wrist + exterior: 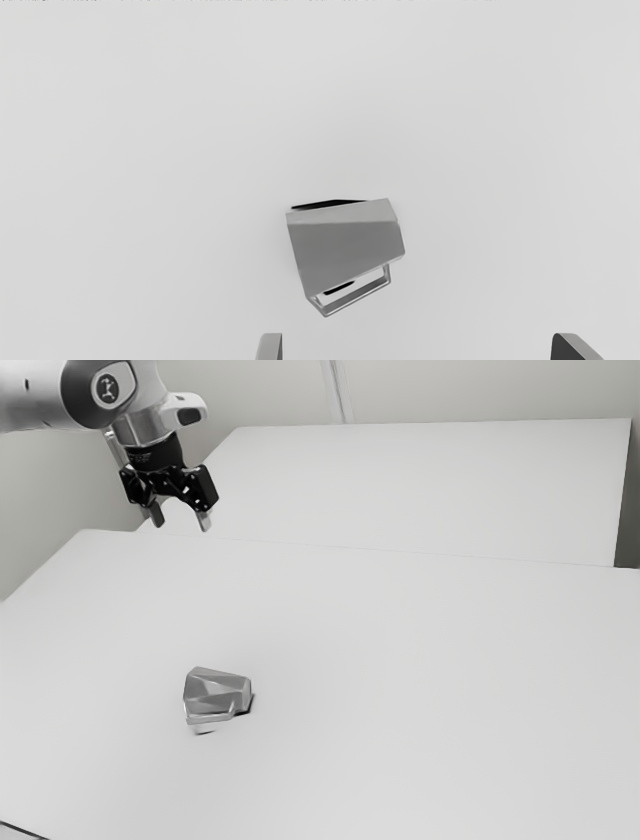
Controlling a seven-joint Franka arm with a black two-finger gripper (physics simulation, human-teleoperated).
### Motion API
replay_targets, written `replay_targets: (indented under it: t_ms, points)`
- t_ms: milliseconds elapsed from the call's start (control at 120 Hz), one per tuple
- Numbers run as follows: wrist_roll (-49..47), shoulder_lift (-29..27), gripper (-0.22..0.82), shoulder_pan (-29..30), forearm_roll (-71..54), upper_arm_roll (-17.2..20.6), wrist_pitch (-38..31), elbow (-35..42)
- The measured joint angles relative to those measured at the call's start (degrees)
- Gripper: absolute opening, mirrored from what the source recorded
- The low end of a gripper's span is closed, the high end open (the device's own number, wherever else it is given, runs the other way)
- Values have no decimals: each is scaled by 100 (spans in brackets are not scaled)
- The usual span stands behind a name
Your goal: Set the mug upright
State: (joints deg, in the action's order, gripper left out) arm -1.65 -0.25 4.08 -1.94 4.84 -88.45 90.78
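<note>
From my feed I see a broad, smooth white surface [450, 710], with a second pale panel [430, 490] beyond it. Plain light-grey walls [480, 390] stand behind, one carrying a narrow upright strip [338, 390]. The light looks soft and even to me.

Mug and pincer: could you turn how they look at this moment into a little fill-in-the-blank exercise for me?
1. The mug lies on its ____ on the table, not upright.
2. Jutting out from the mug's body is the looped part made for holding, its ____.
3. The fingers of the pincer stand well apart, so it is not shut but ____.

Missing words: side; handle; open.
</note>
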Motion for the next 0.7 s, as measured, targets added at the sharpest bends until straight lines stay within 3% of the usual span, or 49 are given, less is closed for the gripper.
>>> replay_targets:
  t_ms: [333,700]
  points:
    - [-40,-414,58,-328,36,-17,-143,540]
    - [80,-1255,58,-319,583,-398,-677,2000]
